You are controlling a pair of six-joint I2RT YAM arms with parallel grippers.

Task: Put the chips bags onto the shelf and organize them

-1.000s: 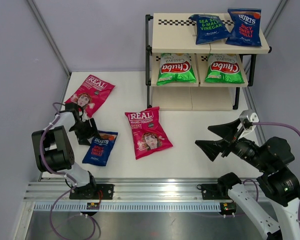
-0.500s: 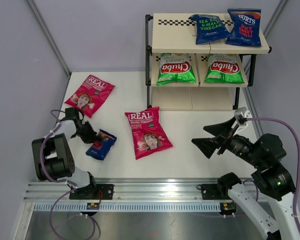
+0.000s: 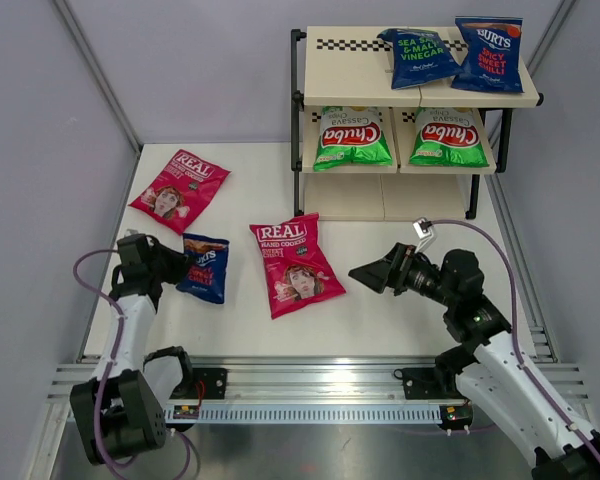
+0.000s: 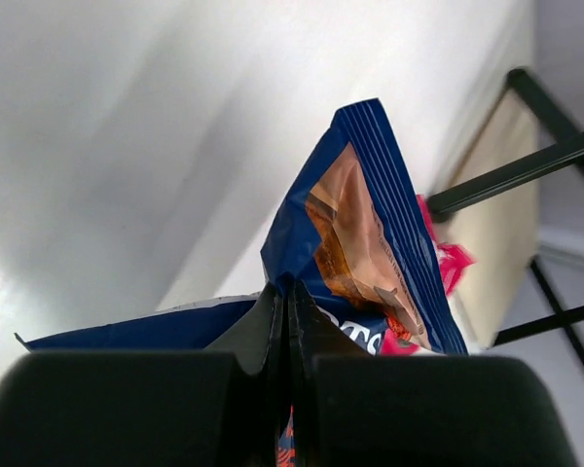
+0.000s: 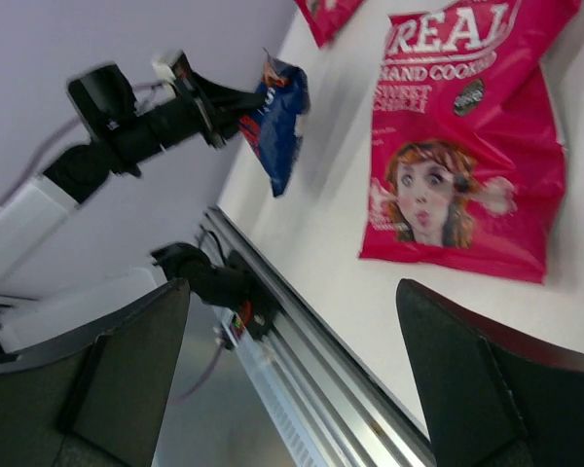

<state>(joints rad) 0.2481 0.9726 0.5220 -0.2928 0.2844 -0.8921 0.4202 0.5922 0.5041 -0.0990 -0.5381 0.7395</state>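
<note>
**White table, shelf part-filled, one blue bag gripped**

White table (image 3: 400,310) and pale walls are seen from above, with the shelf (image 3: 355,72) set at the far right.

The left arm is bent outward well left of the shelf. Its left gripper (image 3: 176,268) is turned toward the shelf's side, fingers pressed tight on the left edge of a small blue BURTS bag (image 3: 204,272). In the left wrist view this bag is crumpled and stands up from the fingers. Whether it touches the table cannot be told. Its long axis lies roughly square to the shelf's front edge, logo end farther away.

The right arm is stretched out before the shelf, its elbow cut off by the frame. The right gripper (image 3: 372,272) is spread wide and holds nothing.

Two REAL bags lie flat left of the shelf: one (image 3: 295,265) near its front corner, one (image 3: 180,190) farther left, logo ends away from the arms.

Two Chuba bags (image 3: 352,138) (image 3: 448,138) lie on the middle tier. Two more BURTS bags (image 3: 420,55) (image 3: 488,52) lie on top, at the right. The bottom tier is largely hidden.
</note>
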